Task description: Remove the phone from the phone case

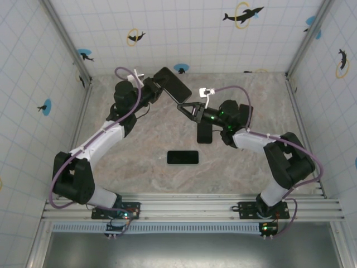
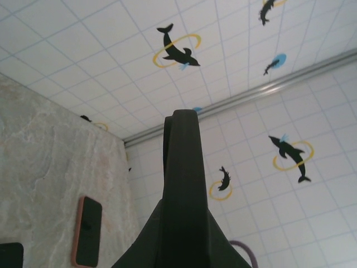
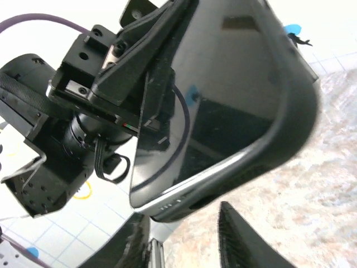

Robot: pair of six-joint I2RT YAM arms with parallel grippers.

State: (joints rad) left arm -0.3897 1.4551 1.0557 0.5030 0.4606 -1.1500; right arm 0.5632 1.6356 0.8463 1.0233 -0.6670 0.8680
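Observation:
My left gripper (image 1: 158,89) is shut on a black phone case (image 1: 173,84) with the phone in it, held up in the air at the back of the table. From the left wrist the case (image 2: 181,167) shows edge-on, rising from between the fingers. The right wrist view has the phone's glossy screen (image 3: 223,84) inside the dark case rim (image 3: 301,128), and a silvery bottom edge (image 3: 178,202) with speaker holes shows at the near corner. My right gripper (image 3: 184,240) is open just below that corner, touching nothing. It (image 1: 185,109) sits right of the case.
A bare black phone (image 1: 183,157) lies flat on the marble table (image 1: 139,162) near the middle front. Another dark phone with a pink rim (image 2: 88,230) lies under my right arm (image 1: 204,133). Tiled walls close in the back and sides.

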